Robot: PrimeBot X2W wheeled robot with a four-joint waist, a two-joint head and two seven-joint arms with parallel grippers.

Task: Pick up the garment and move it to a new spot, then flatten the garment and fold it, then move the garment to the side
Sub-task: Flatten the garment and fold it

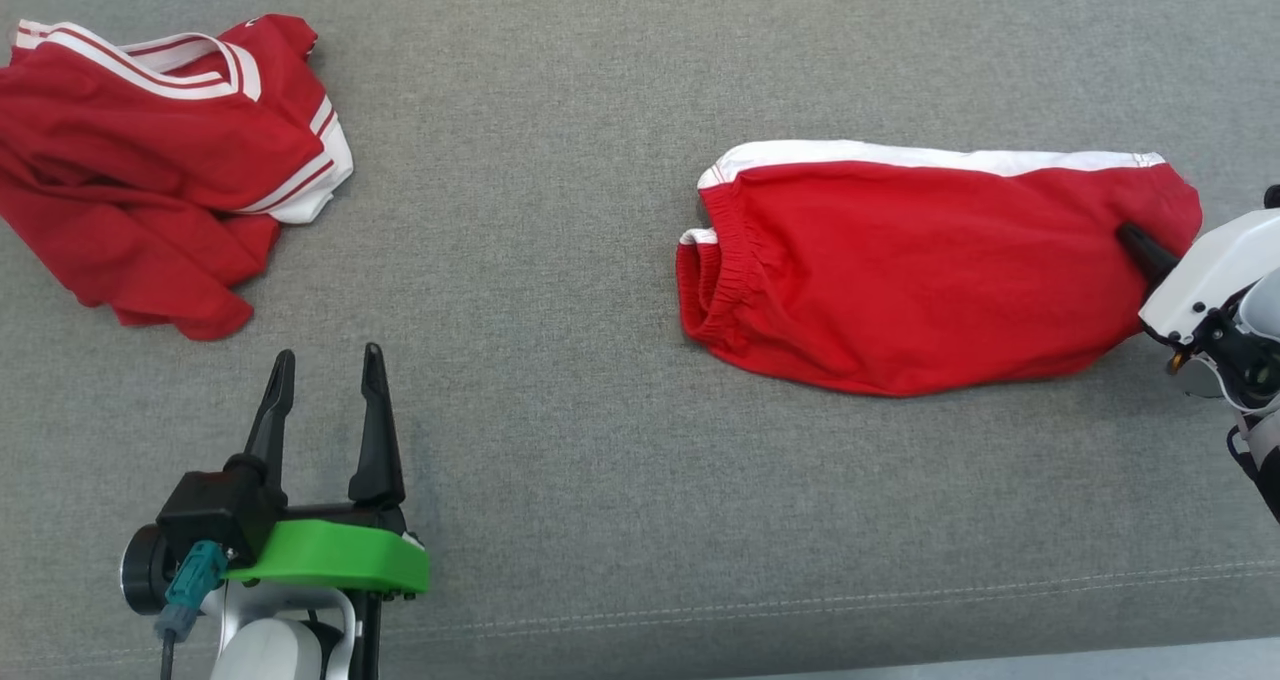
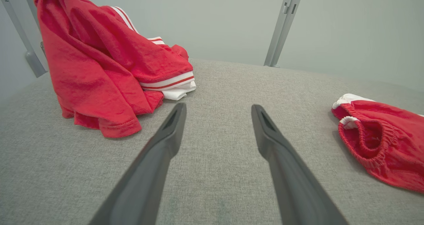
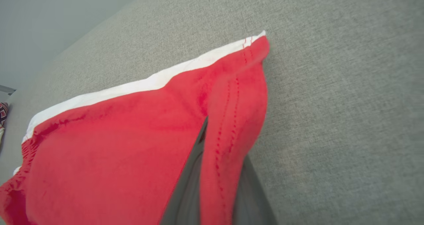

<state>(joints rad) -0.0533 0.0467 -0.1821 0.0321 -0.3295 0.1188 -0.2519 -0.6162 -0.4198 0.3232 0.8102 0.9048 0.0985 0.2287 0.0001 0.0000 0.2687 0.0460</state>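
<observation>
The garment [image 1: 920,270], red shorts with a white side stripe and an elastic waistband, lies folded flat on the right of the grey cloth surface [image 1: 560,380]. My right gripper [image 1: 1135,240] is at its right end, shut on the stitched hem. In the right wrist view the hem of the garment [image 3: 116,145] is pinched between the two dark fingers [image 3: 185,192] of the right gripper [image 3: 215,145]. My left gripper [image 1: 328,355] stands open at the lower left, apart from both cloths. In the left wrist view the left gripper [image 2: 218,107] has nothing between its fingers, and the garment [image 2: 384,145] lies to its right.
A crumpled red shirt [image 1: 150,160] with white striped trim lies at the far left, just beyond the left gripper; it also rises as a heap [image 2: 99,69] in the left wrist view. A seam [image 1: 800,600] runs along the surface's front edge. A metal post [image 2: 281,26] stands behind.
</observation>
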